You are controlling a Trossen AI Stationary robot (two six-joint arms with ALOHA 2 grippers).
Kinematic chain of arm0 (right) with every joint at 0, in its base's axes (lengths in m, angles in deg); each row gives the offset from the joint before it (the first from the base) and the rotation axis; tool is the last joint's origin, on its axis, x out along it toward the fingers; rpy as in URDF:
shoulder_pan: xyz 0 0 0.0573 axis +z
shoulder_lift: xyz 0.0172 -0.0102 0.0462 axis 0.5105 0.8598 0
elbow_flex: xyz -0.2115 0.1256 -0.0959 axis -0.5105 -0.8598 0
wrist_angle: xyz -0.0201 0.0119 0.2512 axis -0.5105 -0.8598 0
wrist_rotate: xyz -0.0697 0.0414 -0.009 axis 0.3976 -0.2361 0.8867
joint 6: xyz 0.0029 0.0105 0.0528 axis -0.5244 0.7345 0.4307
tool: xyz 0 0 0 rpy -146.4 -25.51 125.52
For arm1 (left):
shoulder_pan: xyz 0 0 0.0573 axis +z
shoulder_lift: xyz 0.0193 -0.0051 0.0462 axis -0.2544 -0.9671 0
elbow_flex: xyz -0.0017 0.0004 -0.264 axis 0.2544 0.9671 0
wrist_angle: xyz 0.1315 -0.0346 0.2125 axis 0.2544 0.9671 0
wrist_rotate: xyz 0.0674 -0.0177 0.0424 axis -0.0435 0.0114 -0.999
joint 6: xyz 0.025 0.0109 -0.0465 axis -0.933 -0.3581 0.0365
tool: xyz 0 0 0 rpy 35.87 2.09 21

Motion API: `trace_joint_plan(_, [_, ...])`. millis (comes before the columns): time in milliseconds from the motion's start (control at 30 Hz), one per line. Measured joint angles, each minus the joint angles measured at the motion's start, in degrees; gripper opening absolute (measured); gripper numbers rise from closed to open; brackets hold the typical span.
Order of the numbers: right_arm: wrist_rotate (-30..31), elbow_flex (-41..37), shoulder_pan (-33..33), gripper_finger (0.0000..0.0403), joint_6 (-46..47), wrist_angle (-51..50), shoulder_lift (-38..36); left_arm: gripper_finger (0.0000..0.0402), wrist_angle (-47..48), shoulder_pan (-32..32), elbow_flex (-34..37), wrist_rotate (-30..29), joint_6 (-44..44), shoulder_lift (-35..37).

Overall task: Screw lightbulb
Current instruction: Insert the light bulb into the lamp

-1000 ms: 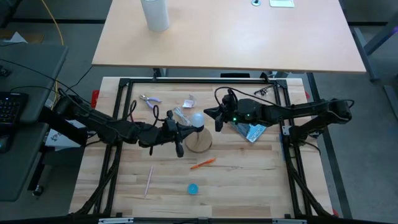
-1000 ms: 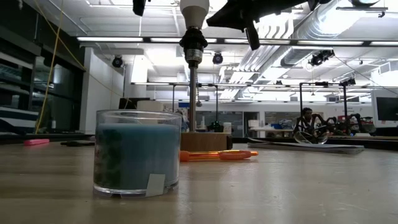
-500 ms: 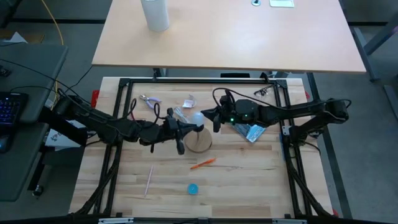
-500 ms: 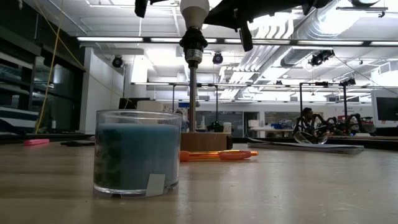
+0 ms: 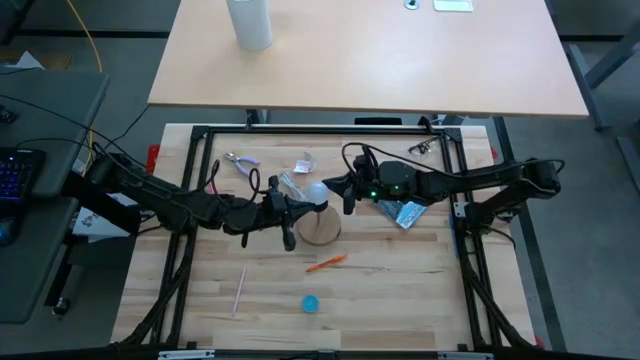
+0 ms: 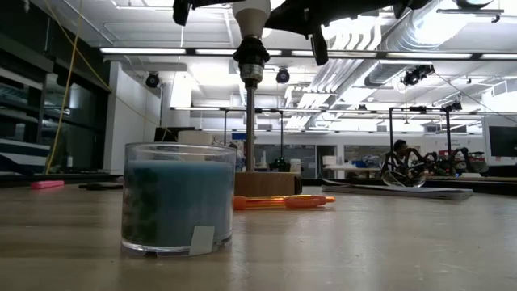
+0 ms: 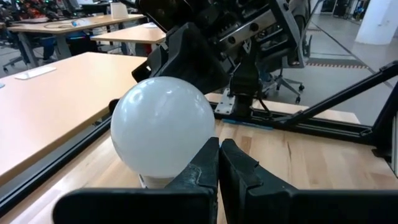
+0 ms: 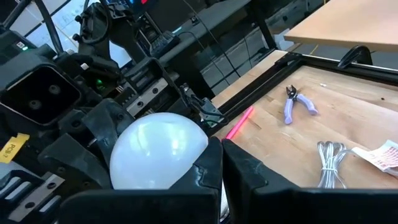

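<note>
The white lightbulb [image 5: 316, 190] sits upright in a dark socket [image 6: 250, 56] on a thin rod above the round wooden base [image 5: 320, 230]. My left gripper [image 5: 288, 212] is shut, on the table's left side of the bulb. In the left wrist view its fingers [image 7: 219, 163] stand in front of the bulb's lower part [image 7: 163, 124]. My right gripper [image 5: 338, 189] is shut, on the right side of the bulb. In the right wrist view its fingers [image 8: 221, 167] stand beside the bulb [image 8: 158, 152]. My left gripper's shut fingers [image 7: 208, 162] come level from the table's left beside the bulb's lower side [image 7: 186, 165]; whether they touch it I cannot tell. My right gripper's shut fingers [image 8: 208, 168] come level from the table's right beside the bulb's lower side [image 8: 186, 163]; whether they touch it I cannot tell.
A blue glass jar [image 6: 178, 198] stands near the front edge [image 5: 311, 303]. An orange pen [image 5: 326, 263], a pink stick [image 5: 239, 288], pliers [image 5: 240, 161], a bundle of silvery cord and a blue packet [image 5: 405, 212] lie around the base. A white cylinder [image 5: 249, 22] stands on the far table.
My right gripper has gone a little toward the table's left, closer to the bulb. The bulb and the base have stayed in place.
</note>
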Motion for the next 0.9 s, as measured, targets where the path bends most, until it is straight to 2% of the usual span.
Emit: trace_joint_plan(900, [-0.8, 0.0, 0.8, 0.0, 1.0, -2.0, -0.9, 0.0, -0.1, 0.0, 0.1, -3.2, -0.9, 0.1])
